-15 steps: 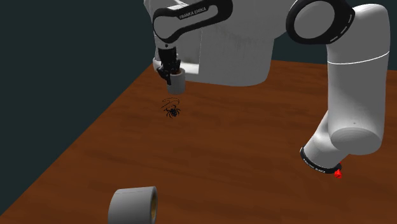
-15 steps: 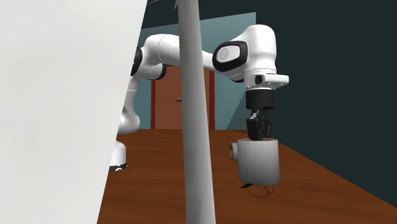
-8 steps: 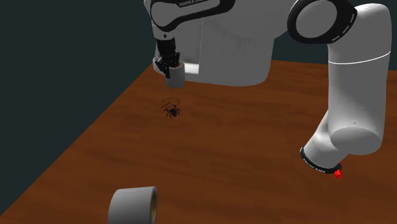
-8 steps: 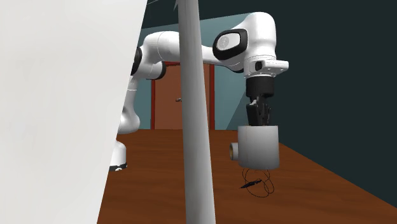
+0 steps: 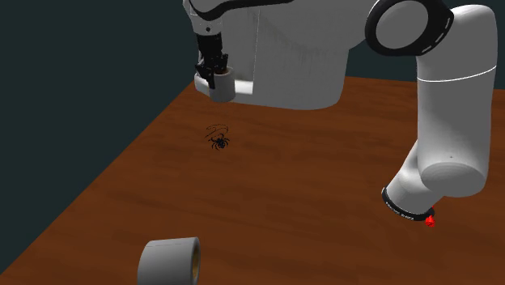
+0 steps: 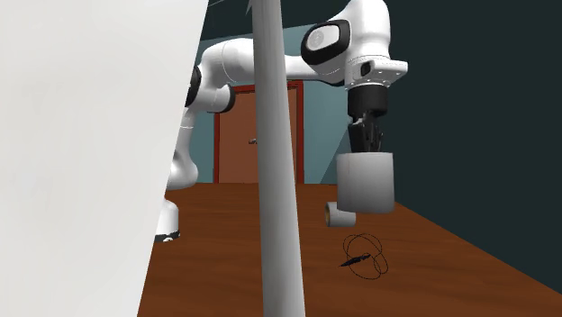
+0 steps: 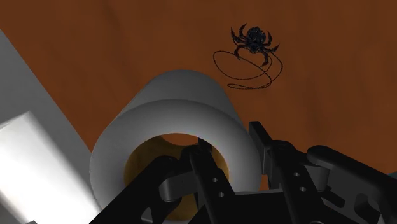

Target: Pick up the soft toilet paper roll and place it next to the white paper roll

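The big brown table (image 5: pixel 307 186) sits under the white arm (image 5: pixel 453 97). One grey paper roll (image 5: pixel 170 261) lies on its side on the table, well apart from the gripper. The lifted roll (image 5: pixel 223 86) hangs up in the air. The black gripper (image 5: pixel 214 71) pinches its wall, with one finger inside the hole. A tiny black spider (image 5: pixel 219 142) sits on the table below it.

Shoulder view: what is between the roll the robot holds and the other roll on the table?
A black spider-shaped thing lies on the brown table, nearer the held roll; shoulder view.
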{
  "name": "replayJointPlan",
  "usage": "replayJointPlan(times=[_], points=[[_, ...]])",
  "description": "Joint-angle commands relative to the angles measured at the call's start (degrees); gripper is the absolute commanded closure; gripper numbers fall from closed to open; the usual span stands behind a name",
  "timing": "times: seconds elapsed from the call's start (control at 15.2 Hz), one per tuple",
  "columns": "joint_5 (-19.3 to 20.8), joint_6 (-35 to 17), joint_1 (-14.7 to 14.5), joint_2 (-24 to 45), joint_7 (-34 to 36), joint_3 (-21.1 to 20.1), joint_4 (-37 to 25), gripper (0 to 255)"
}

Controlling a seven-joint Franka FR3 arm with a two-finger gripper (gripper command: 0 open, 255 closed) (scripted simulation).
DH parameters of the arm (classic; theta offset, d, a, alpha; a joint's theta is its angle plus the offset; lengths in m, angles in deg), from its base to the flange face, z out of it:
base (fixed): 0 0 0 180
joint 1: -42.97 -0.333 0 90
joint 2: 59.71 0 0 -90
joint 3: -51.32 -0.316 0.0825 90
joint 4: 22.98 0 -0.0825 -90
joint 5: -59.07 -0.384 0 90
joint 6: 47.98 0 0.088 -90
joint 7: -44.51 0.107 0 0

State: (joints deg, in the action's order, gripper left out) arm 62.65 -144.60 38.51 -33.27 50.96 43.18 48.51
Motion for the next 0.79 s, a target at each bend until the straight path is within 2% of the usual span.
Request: replayJointPlan(times=[0.0, 0.13, 0.4, 0.73], points=[[0.04, 1.76, -0.11, 0.36, -0.01, -0.01, -2.15, 255], [0.06, 2.87, -0.18, 0.56, -0.03, -0.01, -3.46, 255], [-0.59, -1.09, -1.85, -7.23, 3.41, -1.26, 8.29, 255], [-1.49, -4.25, -4.23, -14.89, 7.95, -3.15, 19.07, 255]])
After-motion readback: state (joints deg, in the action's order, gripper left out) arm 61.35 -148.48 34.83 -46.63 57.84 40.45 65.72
